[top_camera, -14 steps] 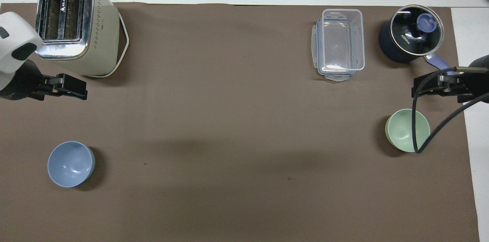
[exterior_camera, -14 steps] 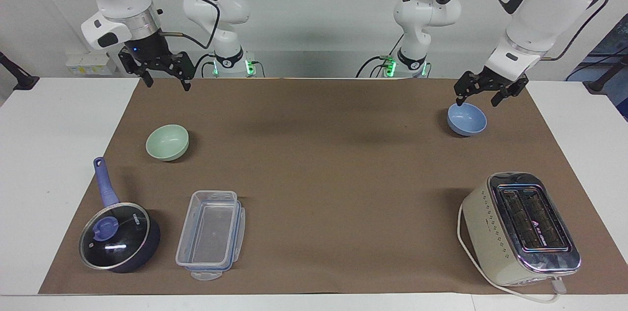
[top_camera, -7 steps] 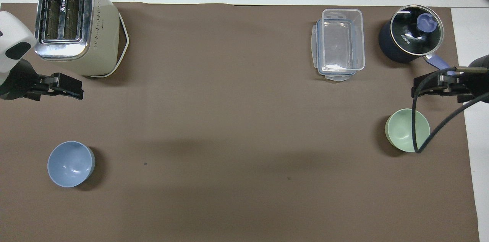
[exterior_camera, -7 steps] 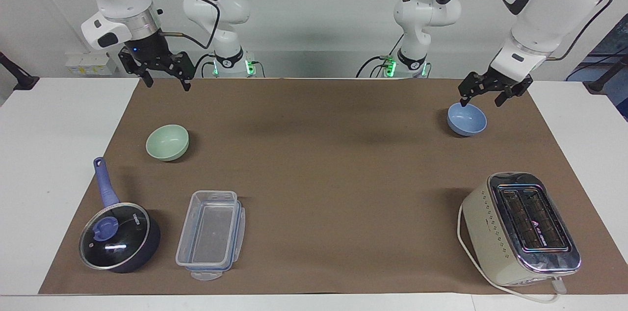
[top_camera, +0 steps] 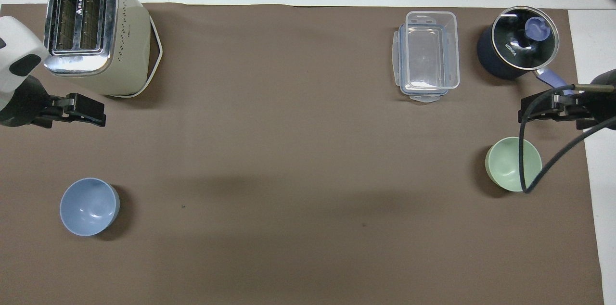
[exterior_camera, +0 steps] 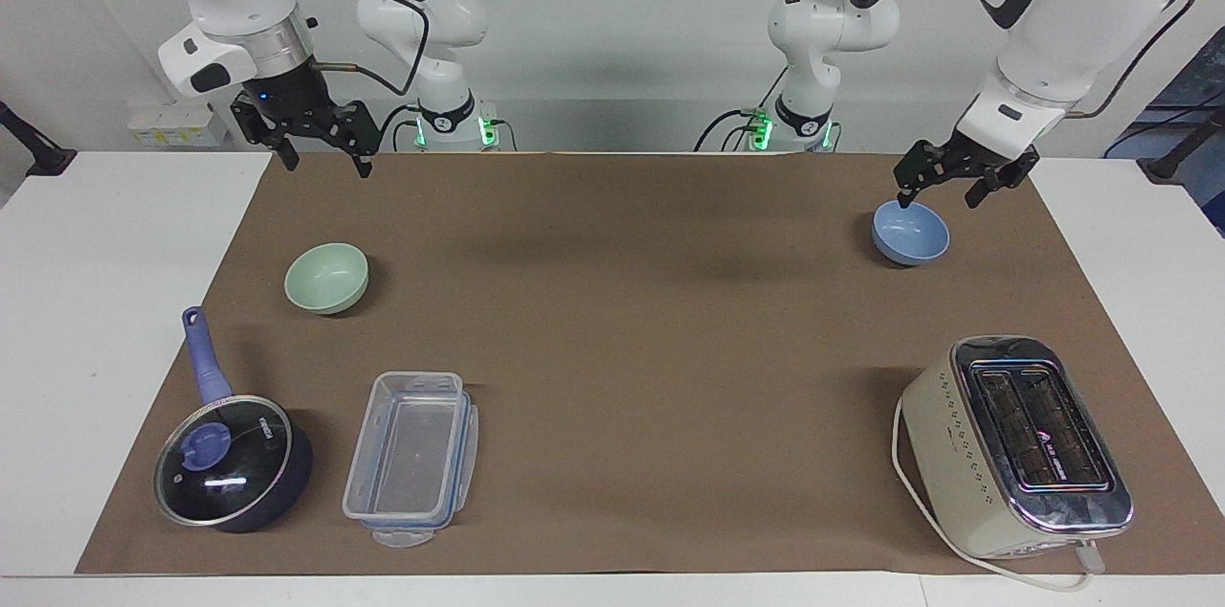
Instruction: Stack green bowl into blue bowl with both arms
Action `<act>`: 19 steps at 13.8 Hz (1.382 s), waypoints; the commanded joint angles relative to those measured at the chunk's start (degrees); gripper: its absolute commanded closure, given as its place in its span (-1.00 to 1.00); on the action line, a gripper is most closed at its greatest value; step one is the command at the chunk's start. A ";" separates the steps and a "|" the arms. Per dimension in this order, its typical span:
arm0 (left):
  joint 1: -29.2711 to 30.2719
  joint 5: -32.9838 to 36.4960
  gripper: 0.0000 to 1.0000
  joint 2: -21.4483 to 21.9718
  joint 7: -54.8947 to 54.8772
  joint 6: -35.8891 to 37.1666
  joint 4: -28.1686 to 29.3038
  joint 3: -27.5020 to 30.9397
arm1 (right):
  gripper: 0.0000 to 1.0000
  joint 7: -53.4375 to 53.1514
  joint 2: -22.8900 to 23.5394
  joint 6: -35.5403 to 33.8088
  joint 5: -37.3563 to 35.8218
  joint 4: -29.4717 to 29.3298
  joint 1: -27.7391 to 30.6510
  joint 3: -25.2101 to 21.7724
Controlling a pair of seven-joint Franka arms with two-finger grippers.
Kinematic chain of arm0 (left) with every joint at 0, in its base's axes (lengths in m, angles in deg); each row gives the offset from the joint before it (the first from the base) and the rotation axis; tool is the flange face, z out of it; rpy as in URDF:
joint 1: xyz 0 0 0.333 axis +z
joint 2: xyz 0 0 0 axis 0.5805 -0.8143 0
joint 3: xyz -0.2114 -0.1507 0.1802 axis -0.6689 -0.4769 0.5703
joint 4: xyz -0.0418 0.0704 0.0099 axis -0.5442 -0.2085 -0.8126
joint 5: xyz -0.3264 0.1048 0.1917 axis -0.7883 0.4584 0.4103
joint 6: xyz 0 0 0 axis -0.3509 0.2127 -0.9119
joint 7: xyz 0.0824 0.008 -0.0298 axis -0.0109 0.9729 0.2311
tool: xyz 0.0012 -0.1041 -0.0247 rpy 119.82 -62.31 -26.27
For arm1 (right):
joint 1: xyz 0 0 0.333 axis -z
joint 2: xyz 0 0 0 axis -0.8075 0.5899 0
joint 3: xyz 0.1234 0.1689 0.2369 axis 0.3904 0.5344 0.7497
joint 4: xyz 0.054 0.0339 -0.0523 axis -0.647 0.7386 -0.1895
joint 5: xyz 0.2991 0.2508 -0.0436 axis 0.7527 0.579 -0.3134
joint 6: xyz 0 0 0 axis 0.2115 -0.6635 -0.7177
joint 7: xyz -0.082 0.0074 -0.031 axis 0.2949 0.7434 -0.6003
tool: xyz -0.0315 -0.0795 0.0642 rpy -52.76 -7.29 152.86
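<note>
The green bowl [exterior_camera: 326, 277] [top_camera: 513, 164] sits upright on the brown mat toward the right arm's end of the table. The blue bowl [exterior_camera: 910, 234] [top_camera: 89, 206] sits upright toward the left arm's end. My left gripper [exterior_camera: 938, 201] [top_camera: 94, 113] is open and empty, held high above the mat between the blue bowl and the toaster, not touching it. My right gripper [exterior_camera: 327, 167] [top_camera: 529, 113] is open and empty, held high above the mat near the green bowl, well clear of it. A black cable of the right arm crosses the green bowl in the overhead view.
A cream toaster [exterior_camera: 1019, 444] [top_camera: 91, 31] stands farther from the robots than the blue bowl. A dark blue lidded saucepan [exterior_camera: 230, 459] [top_camera: 517, 47] and a clear plastic container [exterior_camera: 413, 456] [top_camera: 428, 55] lie farther from the robots than the green bowl.
My left gripper has hardly moved. The right arm and both bowls have not moved.
</note>
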 commanded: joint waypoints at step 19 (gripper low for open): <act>5.59 0.32 -1.00 4.98 -5.01 -3.86 8.24 0.09 | -1.00 2.01 -0.62 3.17 0.77 1.36 0.82 0.38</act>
